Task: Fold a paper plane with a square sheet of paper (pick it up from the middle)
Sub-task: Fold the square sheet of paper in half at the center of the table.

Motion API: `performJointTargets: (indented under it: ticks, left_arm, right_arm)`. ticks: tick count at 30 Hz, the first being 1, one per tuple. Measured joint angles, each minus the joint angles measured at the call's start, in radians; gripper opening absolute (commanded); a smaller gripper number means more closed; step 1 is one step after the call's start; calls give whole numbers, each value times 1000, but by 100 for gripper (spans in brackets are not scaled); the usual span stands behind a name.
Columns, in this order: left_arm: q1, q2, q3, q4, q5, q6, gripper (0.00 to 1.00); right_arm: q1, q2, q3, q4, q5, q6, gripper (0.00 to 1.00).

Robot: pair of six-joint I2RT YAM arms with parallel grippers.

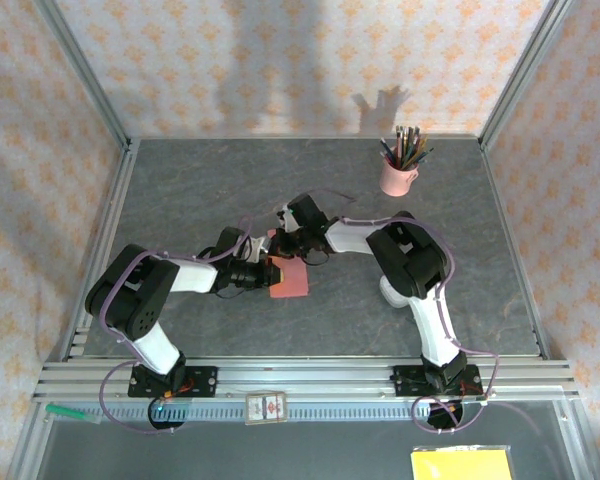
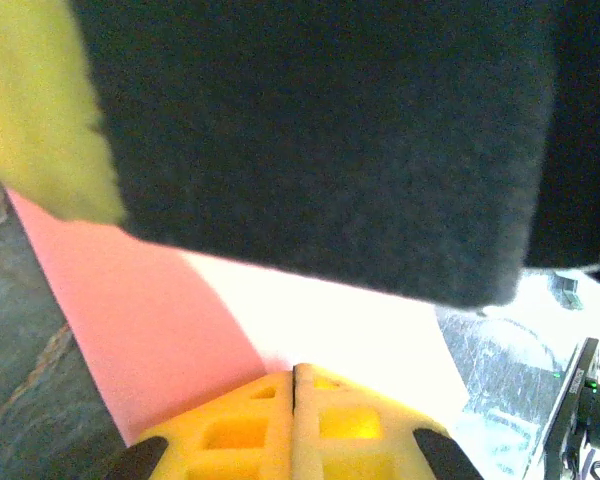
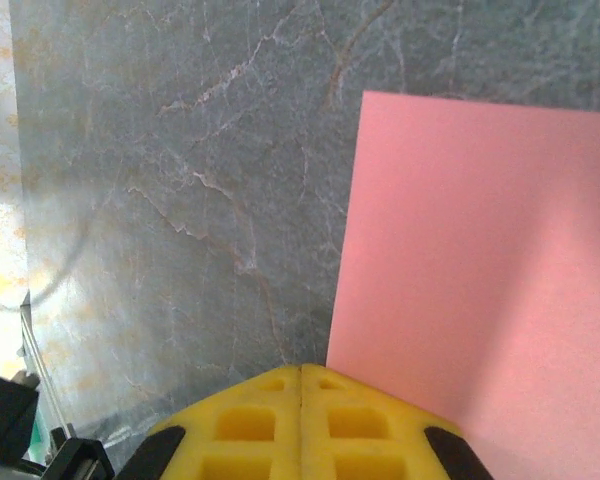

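Square sheet of paper [image 1: 290,280] lies folded in half, so the later folds seem left to do; left gripper [image 2: 295,378] at its left edge and right gripper [image 3: 300,372] at its far edge both have jaws pressed together, whether pinching or merely pressing it is unclear; a dark blur [image 2: 310,140] hides its far part

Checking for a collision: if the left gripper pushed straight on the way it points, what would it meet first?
The square sheet of paper: it starts right at the shut tips of the left gripper, though contact is unclear. Past it, a dark blurred bulk crosses the path; its depth is unclear.
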Motion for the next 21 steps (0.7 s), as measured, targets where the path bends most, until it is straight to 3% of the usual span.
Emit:
performJointTargets:
  ticks: [21]
  left_arm:
    - [-8, 1, -15, 55, -35, -25, 0]
  right_arm:
    - [-47, 145, 256, -124, -30, 42, 0]
